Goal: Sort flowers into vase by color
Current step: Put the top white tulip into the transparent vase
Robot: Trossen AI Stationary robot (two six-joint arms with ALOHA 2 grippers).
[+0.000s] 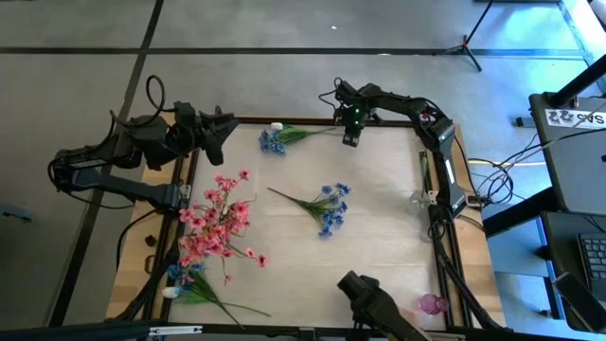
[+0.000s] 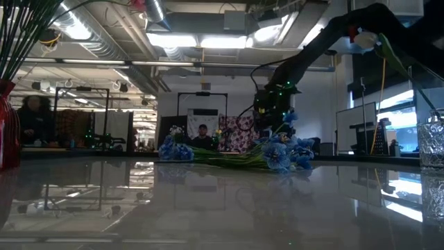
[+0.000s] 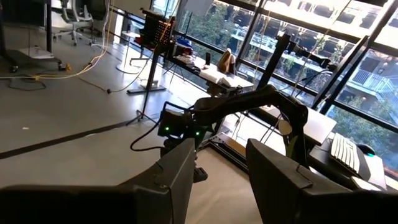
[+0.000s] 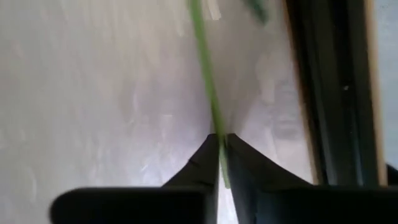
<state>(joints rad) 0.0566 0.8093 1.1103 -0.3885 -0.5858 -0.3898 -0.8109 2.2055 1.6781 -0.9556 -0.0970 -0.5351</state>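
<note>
1. At the far edge of the surface (image 1: 379,246), the right tool (image 1: 350,138) is down on the thin green stem (image 4: 208,93) of a blue sprig (image 1: 275,140); its two dark fingers (image 4: 199,165) are pinched together on that stem, with the stem passing between them.
2. That blue sprig lies flat near the far rim, its blooms pointing toward the left arm's side and its stem reaching to the right tool; a small white bud (image 1: 276,125) lies just beside the blooms.
3. A second blue sprig (image 1: 329,210) lies near the middle of the surface, well apart from the first.
4. Pink sprigs (image 1: 216,220) stand in a vase toward the left side, with another blue and white cluster (image 1: 180,280) at the near left corner.
5. The left tool (image 1: 225,133) hangs off the far left corner of the surface, above no flower; its fingers (image 3: 180,180) stand parted and hold nothing.
6. From the low view, blue blooms (image 2: 281,154) lie on the glossy surface under the right arm, and a red vase (image 2: 7,128) with green stems stands at the picture's left edge.
7. A clear glass vase (image 2: 431,142) stands at the opposite edge.
8. People (image 2: 201,135) show in the room beyond.
</note>
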